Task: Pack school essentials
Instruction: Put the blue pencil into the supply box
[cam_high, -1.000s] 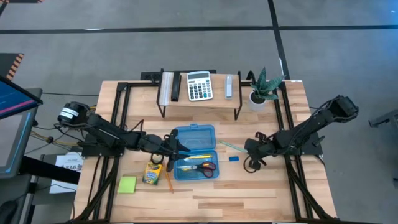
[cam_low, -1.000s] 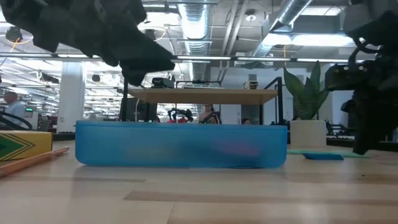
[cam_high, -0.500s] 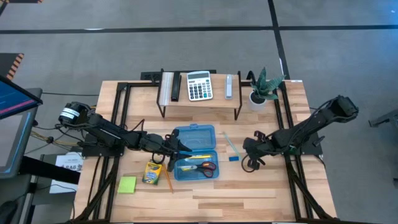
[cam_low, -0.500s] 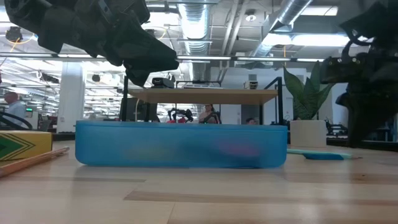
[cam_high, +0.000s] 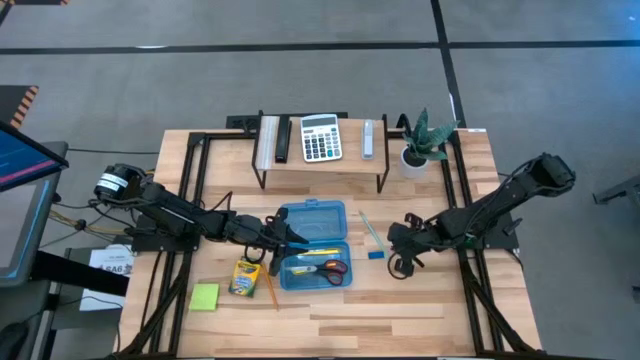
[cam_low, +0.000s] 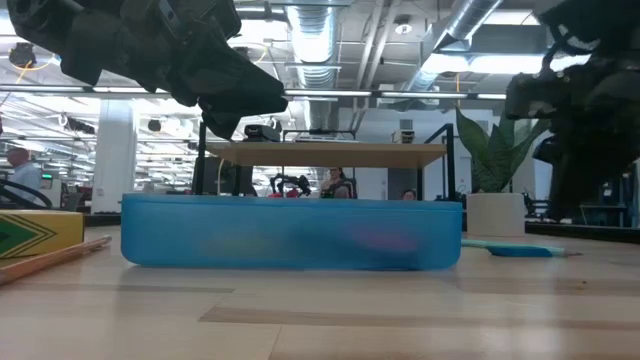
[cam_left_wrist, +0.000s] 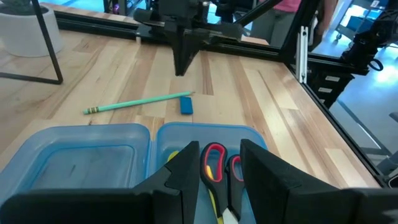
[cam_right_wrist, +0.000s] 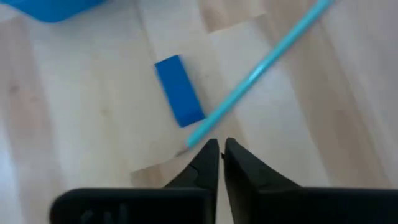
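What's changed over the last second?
The teal pen swung from lying nearly crosswise to pointing more toward the table's back, and the right gripper edged left, now at the pen's front end. Left gripper, blue case, scissors and blue eraser stayed put.

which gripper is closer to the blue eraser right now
Right. The right gripper sits just beside the blue eraser, at the teal pen's tip. The left gripper is across the blue case, above the scissors.
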